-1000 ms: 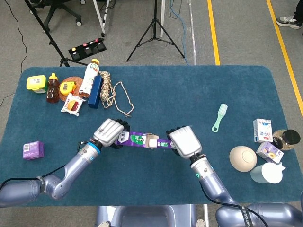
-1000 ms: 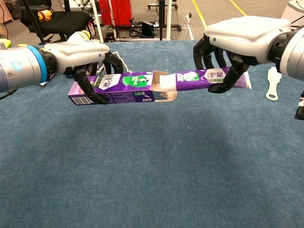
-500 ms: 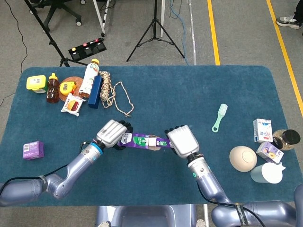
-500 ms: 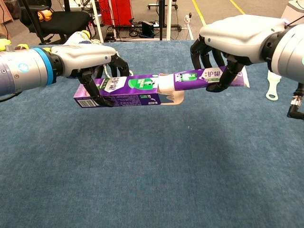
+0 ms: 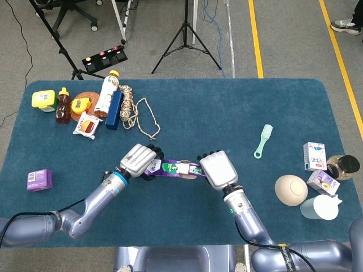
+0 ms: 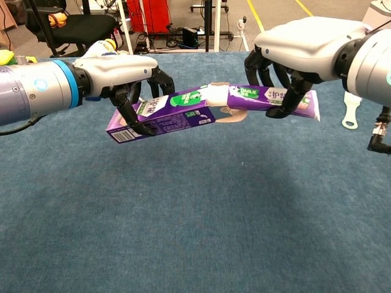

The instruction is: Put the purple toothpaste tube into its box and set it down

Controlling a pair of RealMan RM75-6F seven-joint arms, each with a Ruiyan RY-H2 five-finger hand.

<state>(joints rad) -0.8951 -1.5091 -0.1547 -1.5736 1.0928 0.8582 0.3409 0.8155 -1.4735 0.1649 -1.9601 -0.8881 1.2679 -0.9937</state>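
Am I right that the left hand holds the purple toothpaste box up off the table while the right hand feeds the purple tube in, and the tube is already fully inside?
Not quite: the purple toothpaste tube is only partly in. The chest view shows most of it still outside the purple cardboard box, gripped by the right hand. The left hand does hold the box up off the table.

Robotics laboratory or studio: blue-carpeted table (image 5: 187, 96) on grey floor marked with yellow tape lines (image 5: 255, 39); tripod (image 5: 185, 39), office chair (image 5: 68, 14) and foot pedals (image 5: 105, 56) beyond its far edge.
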